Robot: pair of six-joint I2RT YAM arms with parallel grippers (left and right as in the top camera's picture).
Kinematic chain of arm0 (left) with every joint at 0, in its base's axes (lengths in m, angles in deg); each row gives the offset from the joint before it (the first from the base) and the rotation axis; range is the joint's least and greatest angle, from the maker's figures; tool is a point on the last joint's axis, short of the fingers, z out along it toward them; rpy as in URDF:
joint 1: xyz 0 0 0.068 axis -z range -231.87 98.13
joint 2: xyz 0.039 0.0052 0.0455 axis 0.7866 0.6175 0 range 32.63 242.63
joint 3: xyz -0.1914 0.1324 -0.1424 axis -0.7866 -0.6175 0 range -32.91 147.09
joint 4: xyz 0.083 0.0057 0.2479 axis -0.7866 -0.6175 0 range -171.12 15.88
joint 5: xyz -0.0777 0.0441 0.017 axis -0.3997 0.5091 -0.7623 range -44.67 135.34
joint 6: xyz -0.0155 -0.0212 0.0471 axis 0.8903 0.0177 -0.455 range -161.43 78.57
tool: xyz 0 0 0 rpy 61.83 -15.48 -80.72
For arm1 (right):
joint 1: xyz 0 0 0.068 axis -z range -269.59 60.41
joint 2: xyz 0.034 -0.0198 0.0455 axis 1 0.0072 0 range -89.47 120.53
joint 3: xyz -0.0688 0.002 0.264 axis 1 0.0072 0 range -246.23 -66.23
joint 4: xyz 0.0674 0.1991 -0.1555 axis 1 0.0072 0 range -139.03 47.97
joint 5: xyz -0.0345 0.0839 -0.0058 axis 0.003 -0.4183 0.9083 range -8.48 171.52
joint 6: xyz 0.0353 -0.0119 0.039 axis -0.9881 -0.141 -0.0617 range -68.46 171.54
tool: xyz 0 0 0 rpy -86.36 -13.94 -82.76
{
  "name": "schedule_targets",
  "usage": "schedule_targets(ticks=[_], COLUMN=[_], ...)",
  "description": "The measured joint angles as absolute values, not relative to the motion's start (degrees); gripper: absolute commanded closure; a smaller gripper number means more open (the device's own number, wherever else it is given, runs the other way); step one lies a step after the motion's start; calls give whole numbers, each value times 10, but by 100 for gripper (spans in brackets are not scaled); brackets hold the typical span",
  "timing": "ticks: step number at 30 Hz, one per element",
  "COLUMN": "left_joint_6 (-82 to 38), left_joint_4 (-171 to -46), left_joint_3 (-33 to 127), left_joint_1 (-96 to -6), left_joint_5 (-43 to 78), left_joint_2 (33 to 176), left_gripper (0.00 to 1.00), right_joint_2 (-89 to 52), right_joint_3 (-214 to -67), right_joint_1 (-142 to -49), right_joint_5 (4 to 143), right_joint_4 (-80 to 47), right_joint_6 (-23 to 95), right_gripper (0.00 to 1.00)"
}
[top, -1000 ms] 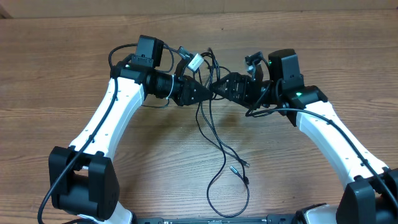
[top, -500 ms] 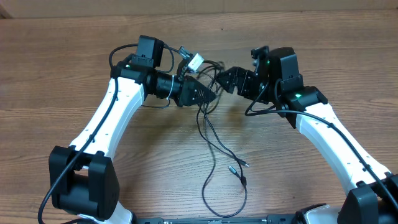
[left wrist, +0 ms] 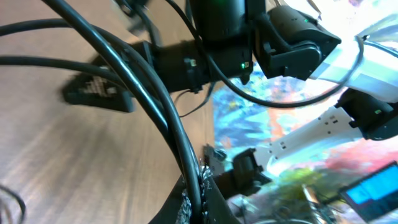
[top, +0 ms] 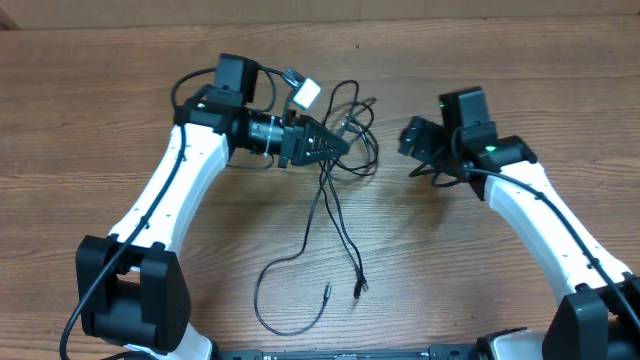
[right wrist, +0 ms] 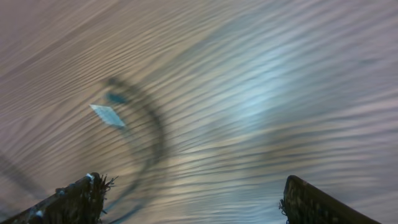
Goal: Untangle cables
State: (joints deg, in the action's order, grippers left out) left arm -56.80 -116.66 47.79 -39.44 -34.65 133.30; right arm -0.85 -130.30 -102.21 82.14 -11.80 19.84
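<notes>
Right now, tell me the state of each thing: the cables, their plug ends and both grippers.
Cables: tangled in loops at the far end, strands trailing across the table.
Plug ends: loose, lying on the table.
Left gripper: shut, clamped on the cables.
Right gripper: open, holding nothing, apart from the cables.

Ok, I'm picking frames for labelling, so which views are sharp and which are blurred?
Overhead: sharp, evenly lit, the cables crisp on the table. Left wrist: cables nearest the lens soft and oversized, background smeared. Right wrist: heavy motion blur, wood grain streaked, one cable and a white tag only ghostly.
</notes>
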Motion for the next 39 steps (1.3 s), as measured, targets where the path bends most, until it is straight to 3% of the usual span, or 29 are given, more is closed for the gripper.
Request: schedule_targets(ticks=[6, 10, 13, 15, 23, 25, 28, 31, 37, 39], left_joint_6=[-547, -424, -296, -242, -204, -203, -204, -203, -203, -203], left_joint_4=[-1112, -1027, -892, -849, -1051, -1071, -1103, -1117, -1167, -1173], left_joint_3=[478, 477, 473, 474, 477, 477, 477, 477, 477, 477], left_joint_1=[-442, -425, -400, -378, -267, -265, -265, -267, -267, -267], left_joint_5=[-320, -195, -69, 3, 333, 376, 412, 425, 427, 427], left_joint_2=[1333, 1333, 1333, 1333, 1332, 1332, 1332, 1332, 1332, 1332], left_gripper=[95, 96, 95, 84, 62, 55, 52, 53, 84, 86], right_joint_2=[-8, -8, -8, -8, -8, -8, -8, -8, -8, -8], right_joint_3=[-1303, -1303, -1303, -1303, -1303, -1303, -1303, -1303, -1303, -1303], right_joint_1=[-978, -980, -980, -980, -980, -980, -980, -980, -980, -980], right_joint_5=[764, 707, 664, 628, 588, 585, 584, 584, 583, 583], right_joint_4=[-106, -103, -94, -77, -48, -48, -48, -48, -48, -48], right_joint_6=[199, 198, 198, 199, 200, 200, 200, 200, 200, 200], right_gripper=[5, 5, 4, 3, 0, 0, 0, 0, 0, 0])
